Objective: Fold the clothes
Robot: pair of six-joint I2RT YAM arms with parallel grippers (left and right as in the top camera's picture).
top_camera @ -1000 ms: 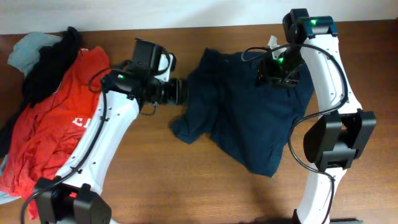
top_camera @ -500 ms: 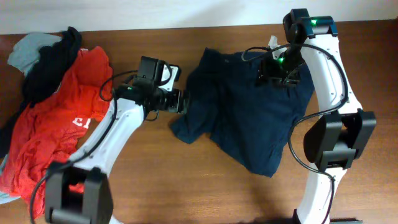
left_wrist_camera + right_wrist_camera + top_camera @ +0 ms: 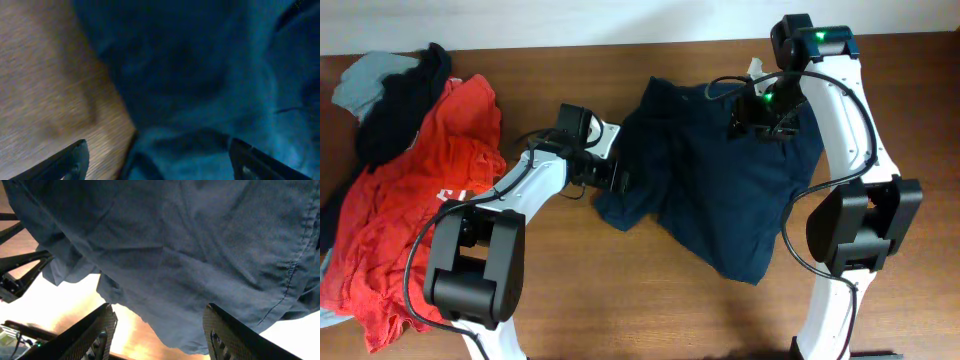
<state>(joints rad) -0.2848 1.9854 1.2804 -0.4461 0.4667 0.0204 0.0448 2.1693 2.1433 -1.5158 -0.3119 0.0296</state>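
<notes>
One navy garment (image 3: 720, 200) lies crumpled right of centre on the table (image 3: 620, 300). Of the two grippers, the left gripper (image 3: 617, 178) is spread wide at its left edge. The right gripper (image 3: 765, 118), at its top, has fingers apart above the cloth. Three other garments are piled at the left: red (image 3: 410, 220), black (image 3: 405, 105), grey (image 3: 360, 85).

The wooden table (image 3: 620, 300) bears the navy clothes (image 3: 720, 200), a red shirt (image 3: 400, 230) and a black garment (image 3: 400, 110).

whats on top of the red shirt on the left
A black garment drapes over the top corner of the red shirt, with a pale grey cloth beside it. Whatever lies beneath the shirt is covered.
</notes>
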